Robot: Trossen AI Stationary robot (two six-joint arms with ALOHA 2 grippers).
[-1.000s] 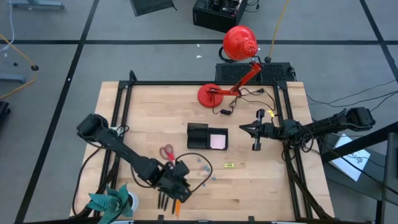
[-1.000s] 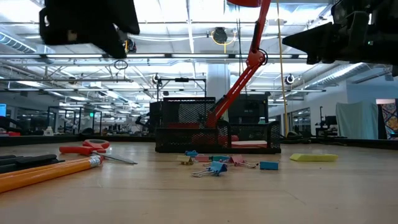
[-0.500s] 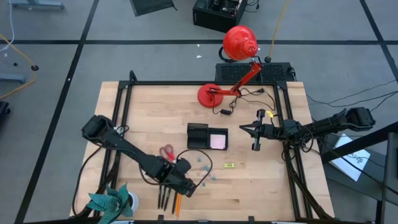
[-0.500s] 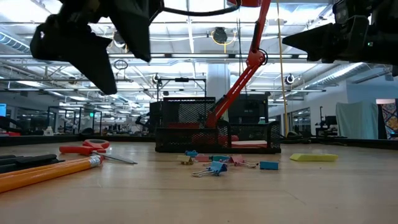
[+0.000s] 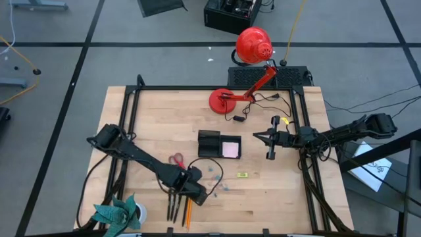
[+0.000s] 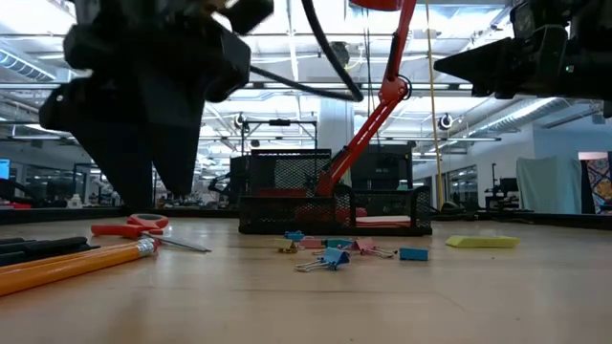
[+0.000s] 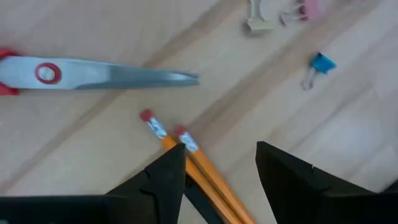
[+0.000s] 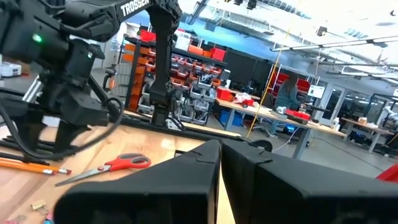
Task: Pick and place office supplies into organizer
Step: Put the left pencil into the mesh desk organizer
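My left gripper (image 7: 221, 163) hangs jaws half open over two orange pencils (image 7: 186, 149) beside scissors (image 7: 93, 73); may grab both. Right gripper (image 5: 271, 140) closed, idle near organizer (image 5: 209, 143).

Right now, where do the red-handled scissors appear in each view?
High view: scissors lower centre, left of the organizer.
Low view: scissors far left, lying flat.
Left wrist view: blades upper left.
Right wrist view: lower left.
Shared landmark: orange pencils nearby.
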